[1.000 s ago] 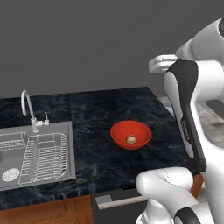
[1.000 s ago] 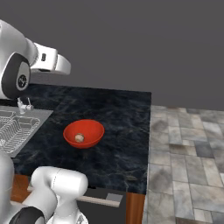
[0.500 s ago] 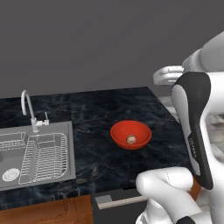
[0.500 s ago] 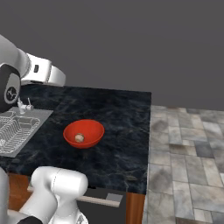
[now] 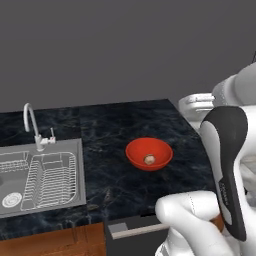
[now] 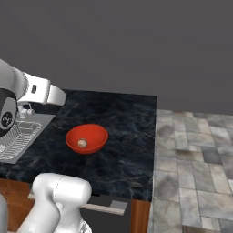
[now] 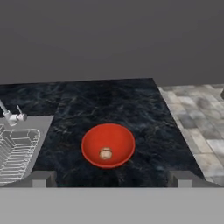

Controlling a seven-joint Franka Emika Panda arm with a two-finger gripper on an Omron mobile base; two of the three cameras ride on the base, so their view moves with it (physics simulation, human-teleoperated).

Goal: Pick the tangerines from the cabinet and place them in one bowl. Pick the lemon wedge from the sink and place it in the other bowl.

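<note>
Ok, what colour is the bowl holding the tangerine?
Glossy red; the bowl with the tangerine shows best in the hand view.

Dark marbled counter [image 5: 105,125], red bowl [image 5: 149,153] resting near its middle, steel sink [image 5: 40,175] set into its left end

Soft, even rendered light; faint shadows, slight blur.
</note>
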